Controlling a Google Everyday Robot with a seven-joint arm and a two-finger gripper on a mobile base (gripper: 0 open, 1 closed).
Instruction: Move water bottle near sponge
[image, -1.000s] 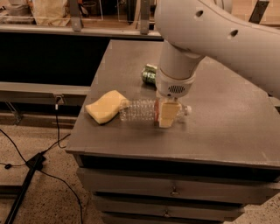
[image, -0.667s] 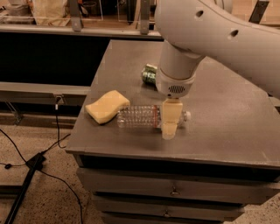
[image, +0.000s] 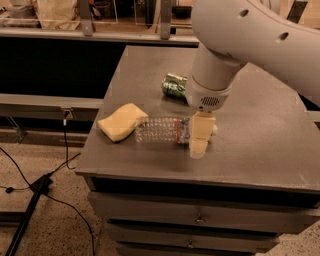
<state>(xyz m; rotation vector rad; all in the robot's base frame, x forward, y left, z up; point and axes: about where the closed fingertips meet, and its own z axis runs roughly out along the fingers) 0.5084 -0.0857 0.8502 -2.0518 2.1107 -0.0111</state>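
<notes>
The water bottle (image: 160, 130) is clear and ribbed with a red band. It lies on its side on the dark table (image: 260, 145), its base end touching the sponge (image: 121, 121). The sponge is pale yellow with wavy sides and lies near the table's left edge. My gripper (image: 200, 137) hangs from the big white arm and sits over the bottle's cap end, right of the sponge. The cap end is mostly hidden behind the gripper.
A crushed green can (image: 175, 85) lies behind the bottle, close to the arm's wrist. The table's left and front edges are near the sponge and bottle. Drawers sit under the tabletop, and cables run across the floor at the left.
My gripper has shifted slightly to the right at the bottle's cap end. The bottle and sponge have stayed where they were, touching.
</notes>
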